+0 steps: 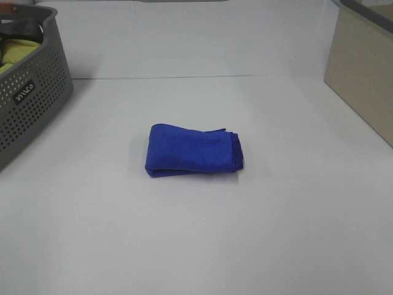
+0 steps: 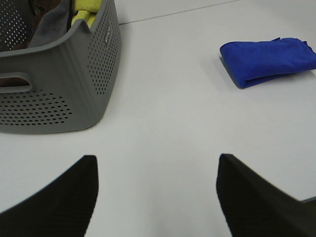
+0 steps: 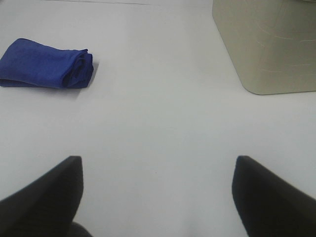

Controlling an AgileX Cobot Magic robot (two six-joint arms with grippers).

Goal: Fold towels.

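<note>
The royal-blue towel lies folded into a compact bundle in the middle of the white table. It also shows in the left wrist view and in the right wrist view. My left gripper is open and empty, well away from the towel, near the grey basket. My right gripper is open and empty, apart from the towel, over bare table. Neither gripper shows in the exterior high view.
A grey perforated basket stands at the back left with a yellow-green cloth inside; it also shows in the left wrist view. A beige box stands at the right edge, also in the right wrist view.
</note>
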